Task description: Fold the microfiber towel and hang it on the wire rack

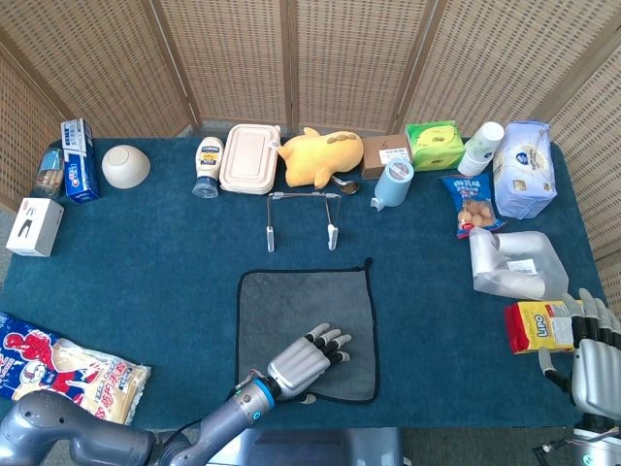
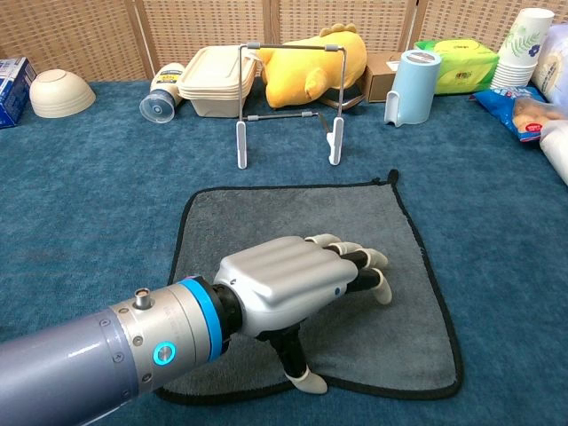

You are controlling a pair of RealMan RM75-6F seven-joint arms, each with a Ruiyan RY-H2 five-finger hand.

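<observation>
At the near edge, the left hand (image 2: pixel 282 286) lies palm down on the towel (image 1: pixel 306 330), its fingers (image 2: pixel 359 259) stretched out flat and slightly apart over the cloth, thumb pointing toward the near hem; it holds nothing. The grey towel with its black border lies spread flat and unfolded on the blue table (image 1: pixel 155 272), near the middle. At the near right corner the right hand (image 1: pixel 585 359) hangs beside the table edge, fingers pointing forward and apart, empty, just right of a yellow snack box (image 1: pixel 532 325). On the near left lies a bag of snacks (image 1: pixel 58 374). Farther back, beyond the towel's far edge and apart from it, the wire rack (image 2: pixel 288 102) stands upright on its white feet. Behind the rack sit a yellow plush toy (image 1: pixel 318 155), a lidded food container (image 1: pixel 247 158) and a light blue mug (image 2: pixel 413 86).
</observation>
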